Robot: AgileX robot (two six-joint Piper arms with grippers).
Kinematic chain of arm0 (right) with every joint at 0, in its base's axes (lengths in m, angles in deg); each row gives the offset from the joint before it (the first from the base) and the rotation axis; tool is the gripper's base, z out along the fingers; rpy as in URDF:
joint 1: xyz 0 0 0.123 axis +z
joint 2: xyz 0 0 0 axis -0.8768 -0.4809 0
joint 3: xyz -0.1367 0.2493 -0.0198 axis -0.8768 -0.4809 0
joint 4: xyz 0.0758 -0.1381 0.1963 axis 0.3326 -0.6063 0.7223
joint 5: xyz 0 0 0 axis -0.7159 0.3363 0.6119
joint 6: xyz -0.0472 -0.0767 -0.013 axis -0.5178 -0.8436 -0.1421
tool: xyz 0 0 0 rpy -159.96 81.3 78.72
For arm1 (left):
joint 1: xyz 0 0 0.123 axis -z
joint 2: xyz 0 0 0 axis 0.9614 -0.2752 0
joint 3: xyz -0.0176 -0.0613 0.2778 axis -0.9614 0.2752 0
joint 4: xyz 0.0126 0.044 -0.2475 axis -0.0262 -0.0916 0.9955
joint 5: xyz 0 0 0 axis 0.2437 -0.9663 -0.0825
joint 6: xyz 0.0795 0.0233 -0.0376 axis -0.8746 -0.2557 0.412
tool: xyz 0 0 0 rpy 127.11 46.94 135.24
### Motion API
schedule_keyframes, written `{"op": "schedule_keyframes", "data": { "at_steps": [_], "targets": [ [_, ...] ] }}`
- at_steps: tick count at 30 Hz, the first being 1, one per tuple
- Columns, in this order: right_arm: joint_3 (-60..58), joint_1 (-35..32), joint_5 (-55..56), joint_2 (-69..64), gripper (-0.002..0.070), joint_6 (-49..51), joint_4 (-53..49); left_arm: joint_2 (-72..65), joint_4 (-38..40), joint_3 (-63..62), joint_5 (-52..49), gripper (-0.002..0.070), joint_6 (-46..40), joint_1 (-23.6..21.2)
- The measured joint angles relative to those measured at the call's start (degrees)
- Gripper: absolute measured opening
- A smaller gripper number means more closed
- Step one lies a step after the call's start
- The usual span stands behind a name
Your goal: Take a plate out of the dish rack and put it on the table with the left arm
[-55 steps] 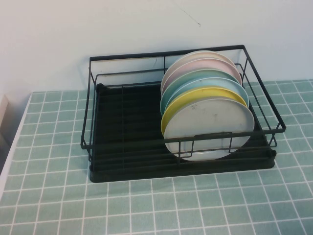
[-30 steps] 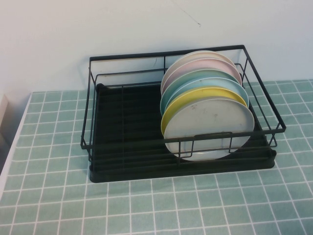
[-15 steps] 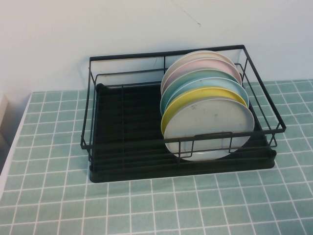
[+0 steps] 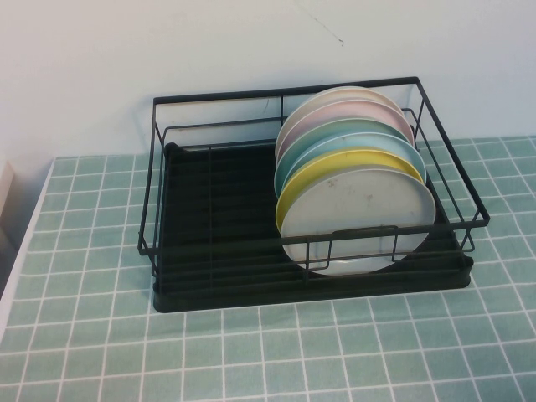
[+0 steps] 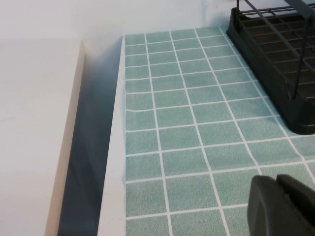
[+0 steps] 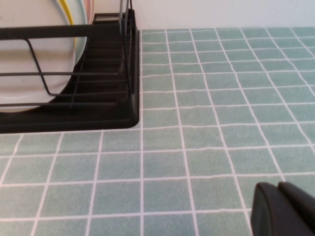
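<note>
The pale grey plate [image 4: 360, 213] stands upright at the front of a row of plates in the right half of the black dish rack [image 4: 218, 226], just in front of a yellow plate [image 4: 314, 174]. The rack sits on the green tiled table [image 4: 84, 276]. Neither arm shows in the high view. My left gripper [image 5: 276, 181] is shut and empty, low over the tiles well short of the rack's corner [image 5: 275, 44]. My right gripper [image 6: 278, 188] is shut and empty over the tiles off the rack's right end [image 6: 113, 98]; the grey plate [image 6: 29, 54] shows behind the wires.
Behind the yellow plate stand light blue, teal, pink and cream plates [image 4: 352, 117]. The rack's left half holds no plates. A white wall rises behind the rack. The table's left edge [image 5: 113, 162] drops into a dark gap beside a white surface [image 5: 34, 123].
</note>
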Motion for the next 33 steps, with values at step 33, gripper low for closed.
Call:
{"op": "schedule_keyframes", "data": {
  "at_steps": [33],
  "targets": [
    [0.0,0.0,0.0,0.0,-0.0001,0.0,0.0,0.0,-3.24,0.0,0.07,-0.0004,-0.34,0.0]
  ]
}}
